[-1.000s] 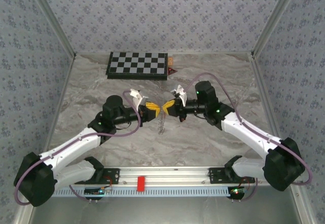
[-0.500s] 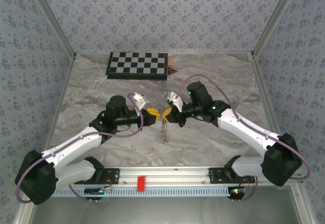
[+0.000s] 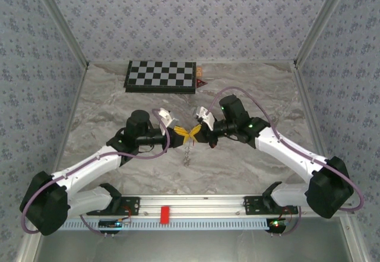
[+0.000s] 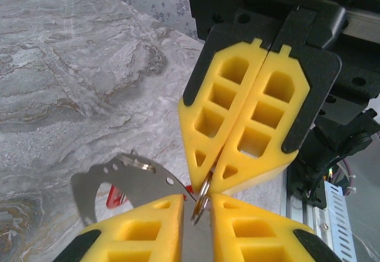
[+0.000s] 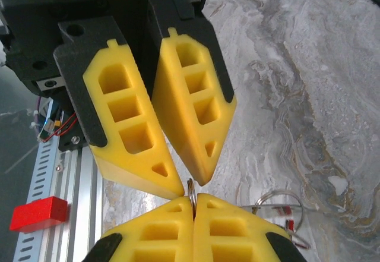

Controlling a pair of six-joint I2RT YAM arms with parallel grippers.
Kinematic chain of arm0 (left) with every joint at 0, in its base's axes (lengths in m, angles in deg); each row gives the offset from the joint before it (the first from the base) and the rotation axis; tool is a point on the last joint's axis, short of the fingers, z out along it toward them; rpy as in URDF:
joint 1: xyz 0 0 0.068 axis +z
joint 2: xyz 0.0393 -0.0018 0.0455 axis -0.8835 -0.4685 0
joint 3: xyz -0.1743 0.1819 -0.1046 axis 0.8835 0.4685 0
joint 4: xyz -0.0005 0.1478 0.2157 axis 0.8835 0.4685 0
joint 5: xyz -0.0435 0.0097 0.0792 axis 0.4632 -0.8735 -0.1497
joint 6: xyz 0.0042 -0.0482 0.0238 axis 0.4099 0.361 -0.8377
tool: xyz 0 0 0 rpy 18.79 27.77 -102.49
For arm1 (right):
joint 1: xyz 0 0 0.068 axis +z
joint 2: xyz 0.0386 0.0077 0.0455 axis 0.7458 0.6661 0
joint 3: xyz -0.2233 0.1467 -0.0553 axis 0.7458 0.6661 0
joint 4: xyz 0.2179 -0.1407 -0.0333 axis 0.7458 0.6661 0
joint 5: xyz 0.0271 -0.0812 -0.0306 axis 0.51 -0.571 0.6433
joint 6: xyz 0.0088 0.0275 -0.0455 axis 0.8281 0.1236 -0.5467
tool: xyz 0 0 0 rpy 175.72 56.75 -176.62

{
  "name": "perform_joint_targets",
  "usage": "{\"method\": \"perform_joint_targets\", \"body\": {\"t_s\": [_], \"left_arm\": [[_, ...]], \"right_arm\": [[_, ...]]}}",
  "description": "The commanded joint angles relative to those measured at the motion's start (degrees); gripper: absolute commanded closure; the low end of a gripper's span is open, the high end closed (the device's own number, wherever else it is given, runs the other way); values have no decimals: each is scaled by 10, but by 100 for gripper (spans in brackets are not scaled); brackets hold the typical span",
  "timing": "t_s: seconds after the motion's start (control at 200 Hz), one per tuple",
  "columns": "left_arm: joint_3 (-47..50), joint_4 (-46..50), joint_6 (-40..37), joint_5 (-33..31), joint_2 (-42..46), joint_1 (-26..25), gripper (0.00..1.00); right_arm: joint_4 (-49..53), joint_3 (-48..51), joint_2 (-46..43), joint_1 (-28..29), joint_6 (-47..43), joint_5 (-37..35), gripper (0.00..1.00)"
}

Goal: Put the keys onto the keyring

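Note:
My two grippers meet tip to tip above the middle of the table. The right gripper (image 3: 196, 131) (image 5: 193, 199) is shut on the keyring (image 5: 191, 188) (image 4: 203, 198), a thin metal ring seen edge-on. The left gripper (image 3: 184, 133) (image 4: 197, 207) faces it with its jaws a narrow gap apart. The ring's free edge sits in that gap. A flat grey metal tag (image 4: 127, 182) hangs beside the left fingers. A red key head (image 4: 115, 199) (image 5: 289, 225) shows below it, by a pale wire loop (image 5: 279, 205). The bunch dangles under the tips (image 3: 188, 152).
A checkerboard (image 3: 160, 75) lies at the back with a small dark-red triangular piece (image 3: 200, 82) at its right corner. A red block (image 3: 164, 214) (image 5: 38, 213) sits on the rail at the near edge. Patterned walls close in both sides.
Both grippers, still tip to tip, have shifted slightly nearer. The right arm's wrist has turned a little and the dangling bunch has moved with them.

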Motion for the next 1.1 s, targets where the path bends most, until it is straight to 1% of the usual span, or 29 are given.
{"method": "perform_joint_targets", "body": {"t_s": [0.0,0.19,0.75,0.855,0.91,1.094], "left_arm": [[-17,-7,-6,17,3,3,82],[-23,-10,-1,25,-8,3,82],[-23,-34,13,34,6,0,83],[-25,-34,12,39,1,-3,90],[-26,-34,11,41,-2,-3,100],[-23,-41,16,36,-1,-4,100]], "right_arm": [[-35,5,-22,-5,15,22,100],[-34,3,-20,-3,18,42,100],[-4,-10,9,15,0,46,100],[-3,-10,10,17,-3,41,100],[-2,-10,8,16,-3,41,100],[-10,-1,-4,14,1,20,100]]}}
